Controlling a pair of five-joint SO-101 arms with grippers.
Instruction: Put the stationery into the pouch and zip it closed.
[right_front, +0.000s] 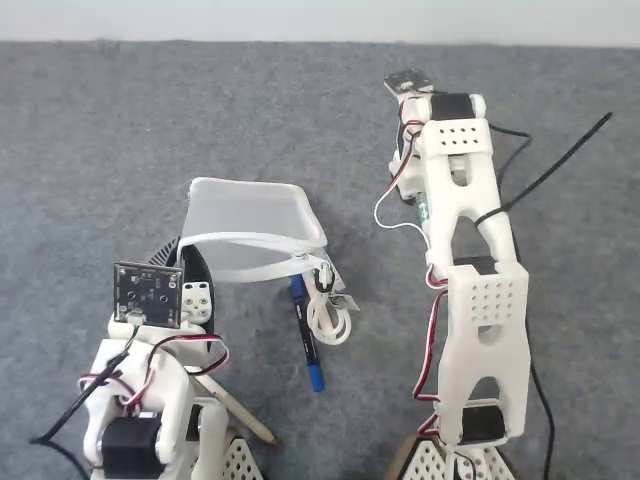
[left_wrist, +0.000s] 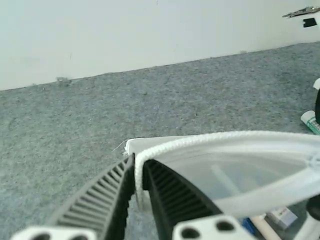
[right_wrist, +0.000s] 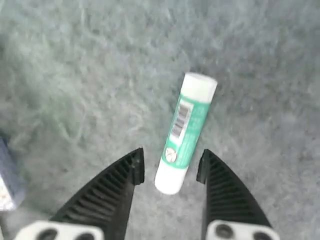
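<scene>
The pen (right_front: 305, 335) and a white loop (right_front: 332, 318) are lying by the pouch (right_front: 250, 225) opening, crowding it. The right arm (right_front: 470, 250) is blocking one side. Wide room is showing on the desk (right_front: 100, 130) behind the pouch.

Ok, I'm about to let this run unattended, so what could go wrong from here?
The green-and-white glue stick lies with just its end between the open fingers of the right gripper. Being round, it might squirt out on closing. The left gripper pinches only the thin white rim of the translucent pouch, which may slip, collapsing the mouth.
</scene>
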